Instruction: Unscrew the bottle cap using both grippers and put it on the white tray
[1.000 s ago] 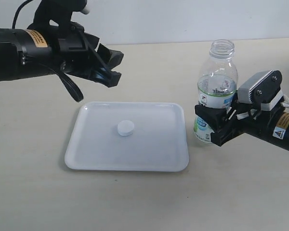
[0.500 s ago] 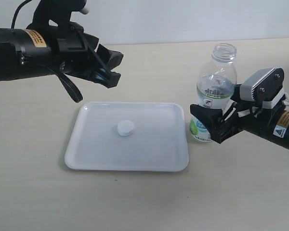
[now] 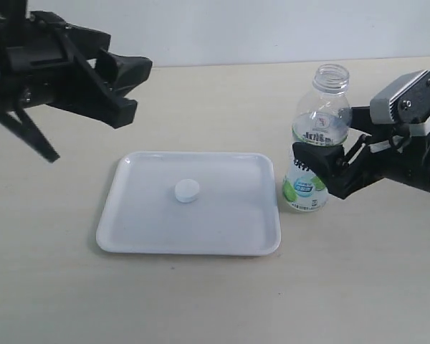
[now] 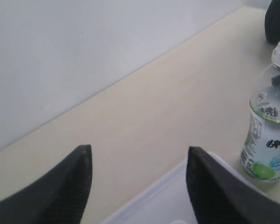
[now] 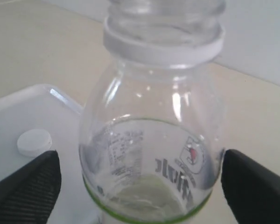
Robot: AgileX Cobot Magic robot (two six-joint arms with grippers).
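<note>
The small round white plastic screw cap (image 3: 187,190) lies flat near the middle of the flat glossy white rectangular plastic tray (image 3: 229,226), in the centre-left of the exterior view. The placing looks done, so the step in hand is most likely letting go and clearing off.

The small clear plastic bottle (image 3: 317,140), with its white, green and blue label, stands upright on the pale bench (image 3: 201,301) just right of the tray. Its neck (image 3: 332,75) is bare. The right tool (image 5: 139,161), black with a grey-white block, has its jaws spread on either side of the bottle's body. In the right wrist view a sliver of background shows between each finger and the plastic, so it seems to grip nothing.

To finish well, that tool should back straight away along its own axis. It should stay level and not swing sideways, since a light, nearly empty bottle would probably tip at a brush from either finger. It could then roll onto the tray and knock the cap.

The all-black left tool (image 3: 137,93) hangs in the upper left of the frame, well above the bench. Its jaws are apart and empty. It should keep that height and stay off the tray's rim.
</note>
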